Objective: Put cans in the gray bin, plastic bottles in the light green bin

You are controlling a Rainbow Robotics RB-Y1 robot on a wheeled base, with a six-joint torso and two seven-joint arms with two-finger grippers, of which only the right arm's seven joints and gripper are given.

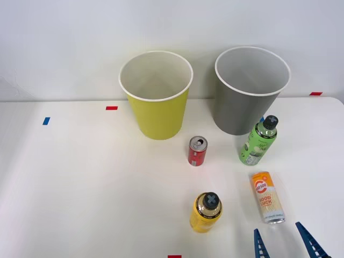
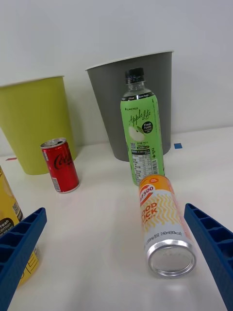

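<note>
The right gripper (image 1: 285, 242) is seen at the worktop's near edge toward the right corner, its blue ribbed fingers (image 2: 19, 248) spread wide apart and grasping nothing. Just beyond them the orange-and-white can (image 1: 267, 197) lies on its side, its silver end turned toward the fingers; that end is seen plainly in the wrist view (image 2: 167, 228), where red lettering on the can's side is also readable. Toward the near edge, left of that can, the yellow bottle (image 1: 206, 212) stands upright; its dark cap is seen from above in the front view, while the wrist view catches just a strip of its label (image 2: 7, 209). Farther back the green bottle (image 1: 258, 141) stands upright just in front of the gray bin (image 1: 248, 102), and the red can (image 1: 197, 151) stands between the two bins' fronts. The light green bin (image 1: 158, 105) stands left of the gray one, toward the worktop's (image 1: 80, 183) far edge. The bins' insides are visible in the front view and hold nothing.
</note>
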